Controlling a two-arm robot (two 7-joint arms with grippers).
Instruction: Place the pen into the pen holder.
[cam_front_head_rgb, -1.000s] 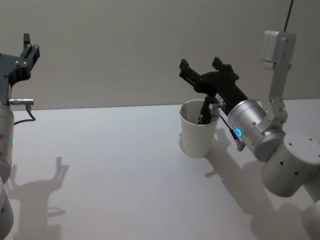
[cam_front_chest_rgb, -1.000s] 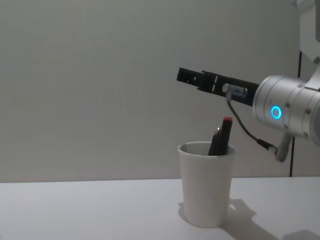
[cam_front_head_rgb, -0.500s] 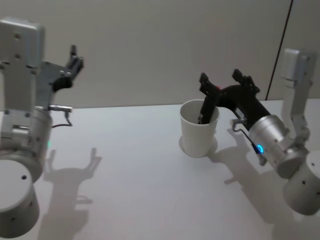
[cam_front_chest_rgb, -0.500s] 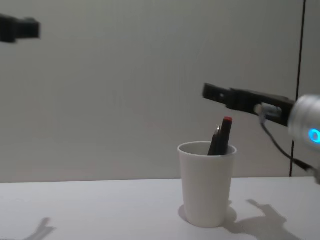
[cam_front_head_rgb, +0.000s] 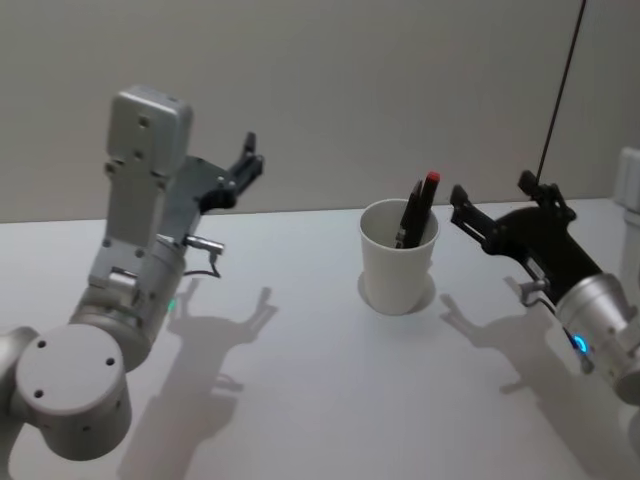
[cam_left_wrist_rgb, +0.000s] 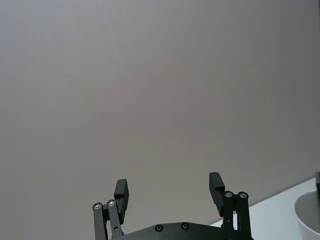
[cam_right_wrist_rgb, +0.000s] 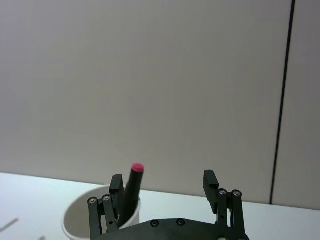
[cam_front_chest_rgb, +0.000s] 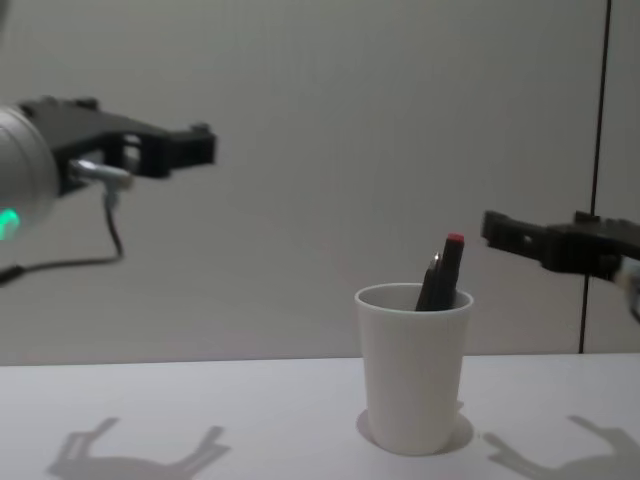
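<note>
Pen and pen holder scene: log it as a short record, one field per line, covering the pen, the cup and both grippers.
pen: black with a red end, standing tilted inside the cup, top sticking out above the rim
pen holder: white paper cup, upright on the white table
right gripper: open, holding nothing, in the air to the right of the cup, apart from it
left gripper: open, holding nothing, raised well to the left of the cup
task state: pen is in the holder
</note>
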